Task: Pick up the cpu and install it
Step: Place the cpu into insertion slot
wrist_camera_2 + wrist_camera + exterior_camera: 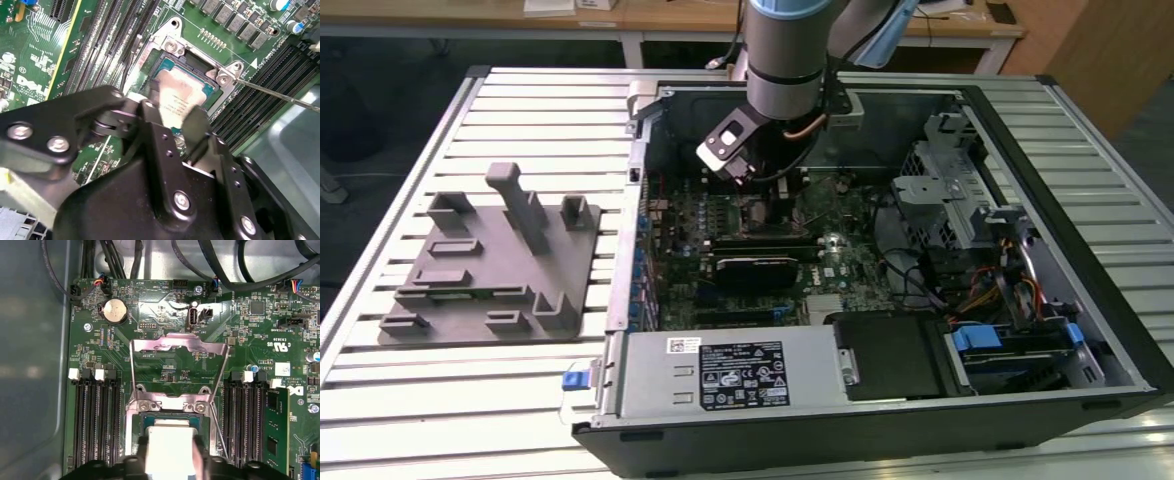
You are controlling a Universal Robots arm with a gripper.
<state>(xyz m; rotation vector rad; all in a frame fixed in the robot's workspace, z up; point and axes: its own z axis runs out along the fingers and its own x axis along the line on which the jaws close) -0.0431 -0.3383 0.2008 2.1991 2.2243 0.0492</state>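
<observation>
Gripper fingers (197,122) open around the cpu (176,95) at the open socket (170,404), load plate (170,342) raised. Cpu not gripped, plate not closed.

Slatted metal bench (520,105) here, and on the exterior view's left a grey fixture (494,265) with upright posts sits on it, just beside the open computer case (854,440). Inside, the green motherboard (847,265) lies flat with a black rectangular block (754,265) at its middle. There's a silver power supply (720,375) against the wall nearest the camera and a drive cage (961,190) toward the exterior view's right. First wrist view now: coin battery (115,311), black memory slots (95,415), one memory module (276,430) seated, the metal load plate (175,342) swung open.
</observation>
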